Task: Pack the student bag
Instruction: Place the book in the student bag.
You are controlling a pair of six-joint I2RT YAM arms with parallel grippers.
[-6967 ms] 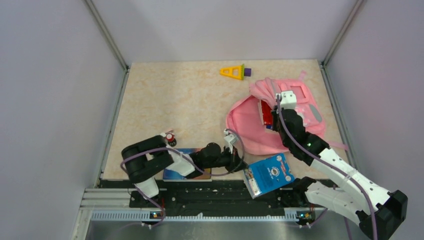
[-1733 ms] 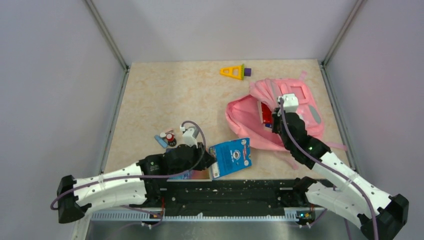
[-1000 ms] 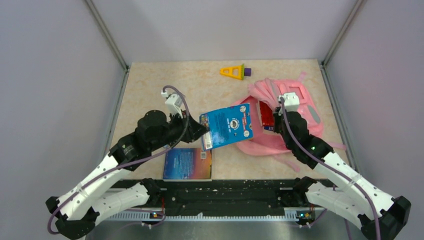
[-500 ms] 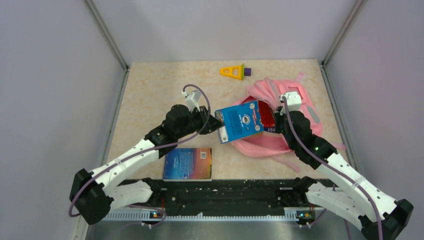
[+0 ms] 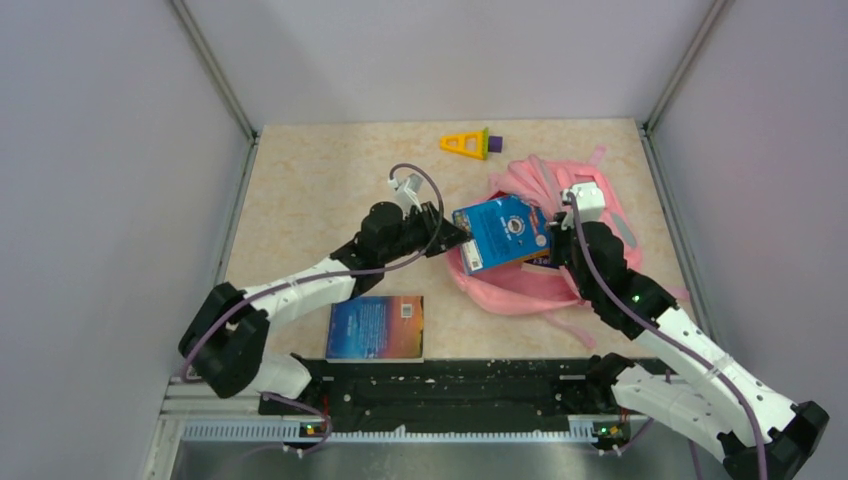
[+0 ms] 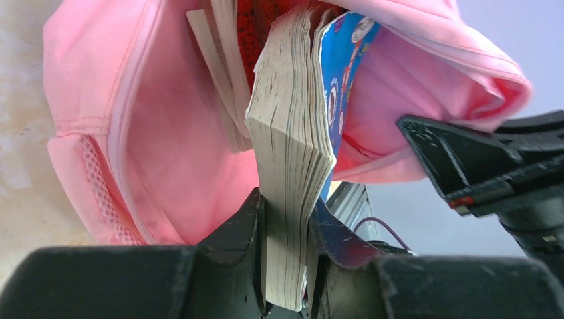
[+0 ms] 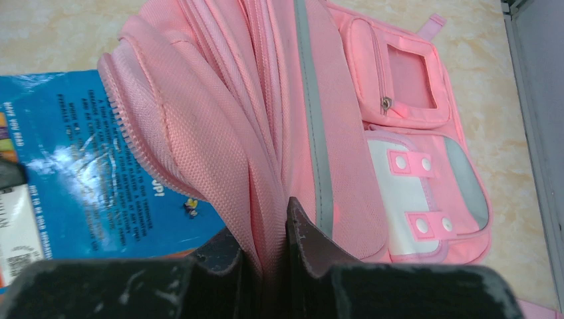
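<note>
The pink student bag (image 5: 520, 285) lies at the right of the table, its mouth open toward the left. My right gripper (image 5: 567, 222) is shut on the bag's upper flap (image 7: 219, 153) and holds it up. My left gripper (image 5: 447, 238) is shut on a thick blue-covered book (image 5: 503, 232), its far end entering the bag's mouth. In the left wrist view the book's page edge (image 6: 292, 153) points into the pink opening (image 6: 173, 133), beside a red book (image 6: 256, 20) inside. The blue cover shows in the right wrist view (image 7: 73, 173).
A second book (image 5: 376, 327) with a dark blue and orange cover lies flat near the front edge. A yellow triangle toy with a purple end (image 5: 466, 144) lies at the back. Grey walls enclose the table on three sides.
My left arm has carried the blue book from the front of the table up and right, to the bag's mouth. My right gripper has kept holding the flap up.
</note>
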